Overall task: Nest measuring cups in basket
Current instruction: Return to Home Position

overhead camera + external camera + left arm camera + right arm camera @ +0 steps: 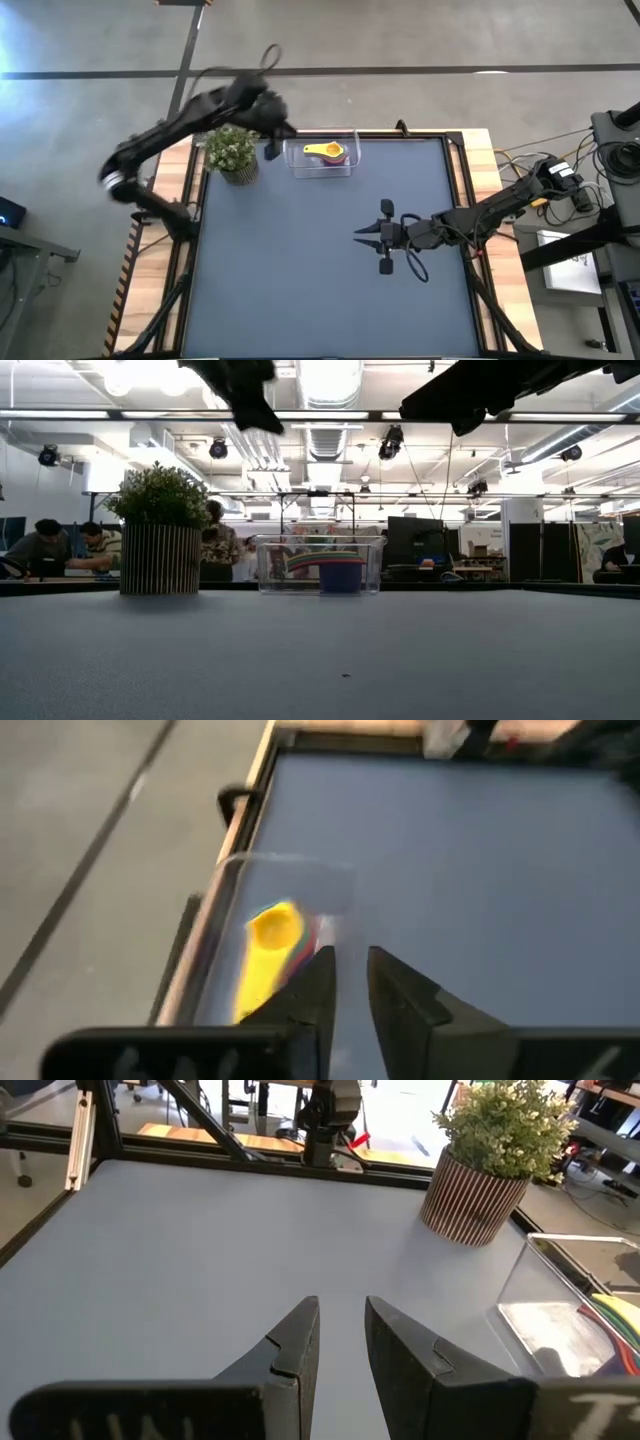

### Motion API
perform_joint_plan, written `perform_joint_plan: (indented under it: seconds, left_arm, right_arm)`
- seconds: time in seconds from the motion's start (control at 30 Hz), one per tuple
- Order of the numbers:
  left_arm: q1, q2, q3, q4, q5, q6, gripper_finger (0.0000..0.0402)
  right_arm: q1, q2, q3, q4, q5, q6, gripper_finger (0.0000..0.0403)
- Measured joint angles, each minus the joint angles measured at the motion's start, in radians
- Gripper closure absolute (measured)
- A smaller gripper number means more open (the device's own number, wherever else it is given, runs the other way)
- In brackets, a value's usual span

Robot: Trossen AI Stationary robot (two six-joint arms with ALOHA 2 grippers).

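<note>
The clear basket [322, 166] stands near the table's far edge. The measuring cups sit nested in it with the yellow cup [325, 151] on top, its handle toward the left. In the low view the stacked coloured handles [322, 559] show through the basket wall [270, 565]. My left gripper [272, 146] hangs in the air left of the basket, beside the plant, slightly open and holding nothing; its wrist view looks down on the yellow cup [272, 932]. My right gripper [362, 235] hovers over the table's middle, slightly open and holding nothing, pointing left.
A potted green plant [232, 152] in a striped pot [160, 559] stands just left of the basket. The grey table top [300, 270] spreads out toward the near edge. People sit at desks in the room beyond the table [45, 550].
</note>
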Motion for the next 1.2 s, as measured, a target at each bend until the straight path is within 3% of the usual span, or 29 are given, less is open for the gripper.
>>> perform_joint_plan:
  seconds: [0.1,0.2,0.3,0.43,0.53,0.77,0.9,1.0,1.2]
  left_arm:
    - [-0.044,-0.191,-0.210,0.136,0.002,-0.110,0.0370]
    - [-0.119,-0.376,-0.467,0.395,-0.001,-0.282,0.0376]
    - [-0.216,-0.538,-0.681,0.605,0.001,-0.340,0.0377]
    - [-0.303,-0.711,-0.860,0.724,-0.069,-0.414,0.0378]
    - [-0.337,-0.823,-0.929,0.720,-0.085,-0.465,0.0378]
    - [-0.354,-1.080,-1.007,0.641,-0.087,-0.452,0.0378]
    - [-0.356,-1.212,-1.061,0.631,-0.087,-0.443,0.0378]
    - [-0.356,-1.304,-1.095,0.572,-0.087,-0.442,0.0378]
    - [-0.355,-1.472,-1.160,0.491,-0.087,-0.436,0.0378]
  right_arm:
    - [0.000,0.000,0.000,0.000,0.000,0.005,0.0330]
    - [-0.003,0.000,0.000,0.023,0.000,-0.004,0.0330]
    - [-0.018,0.000,0.000,0.062,-0.008,-0.046,0.0330]
    - [-0.080,-0.039,-0.001,0.076,-0.150,-0.085,0.0330]
    - [-0.142,-0.101,-0.001,0.033,-0.250,-0.074,0.0330]
    - [-0.229,-0.281,-0.022,-0.154,-0.261,-0.081,0.0330]
    - [-0.229,-0.380,-0.097,-0.142,-0.265,-0.054,0.0330]
    - [-0.229,-0.457,-0.191,-0.079,-0.254,-0.052,0.0330]
    - [-0.230,-0.576,-0.444,0.246,-0.243,-0.033,0.0330]
